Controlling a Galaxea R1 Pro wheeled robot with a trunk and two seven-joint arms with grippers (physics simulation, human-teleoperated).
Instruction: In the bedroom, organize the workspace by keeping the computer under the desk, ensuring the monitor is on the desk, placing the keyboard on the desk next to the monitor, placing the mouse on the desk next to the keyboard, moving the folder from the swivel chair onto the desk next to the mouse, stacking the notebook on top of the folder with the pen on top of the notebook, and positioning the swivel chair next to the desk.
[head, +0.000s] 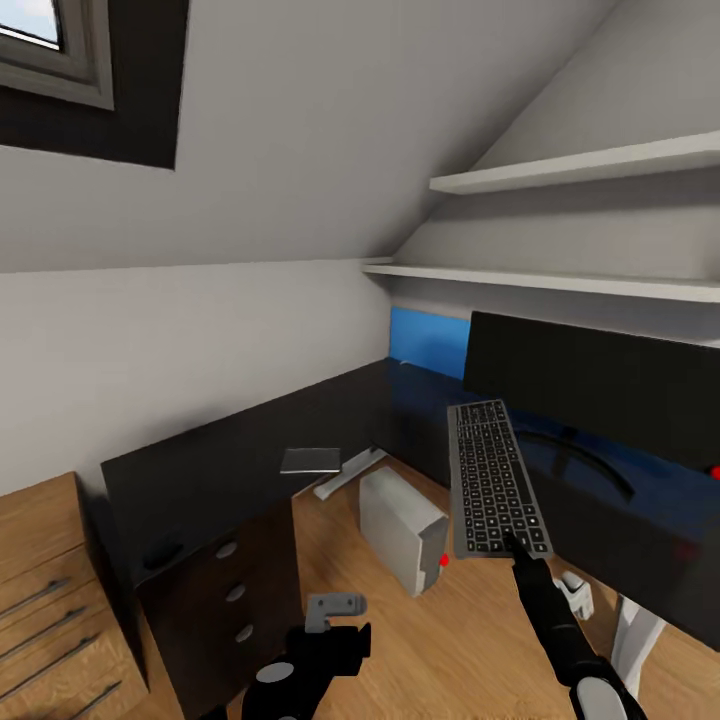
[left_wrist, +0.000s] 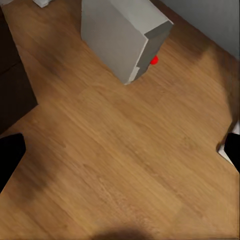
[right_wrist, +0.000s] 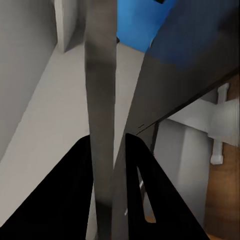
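Note:
My right gripper (head: 520, 548) is shut on the near end of the keyboard (head: 495, 478), a slim black board with grey keys held tilted above the desk (head: 210, 470), just in front of the monitor (head: 600, 390). The right wrist view has the keyboard (right_wrist: 100, 80) edge-on between my black fingers (right_wrist: 75, 195). The computer (head: 400, 515), a white-grey tower with a red light, stands on the floor in the desk's corner; it is also in the left wrist view (left_wrist: 120, 35). My left gripper (head: 335, 620) hangs low and open over bare floor (left_wrist: 120, 150). A flat grey notebook-like slab (head: 310, 460) lies on the desk.
A black drawer unit (head: 235, 590) with silver knobs sits under the desk's left wing, beside a low wooden cabinet (head: 50, 590). Two white shelves (head: 560, 280) run above the monitor. A bright blue panel (head: 430, 340) shows behind the monitor. A white desk leg (head: 630, 630) stands near my right arm.

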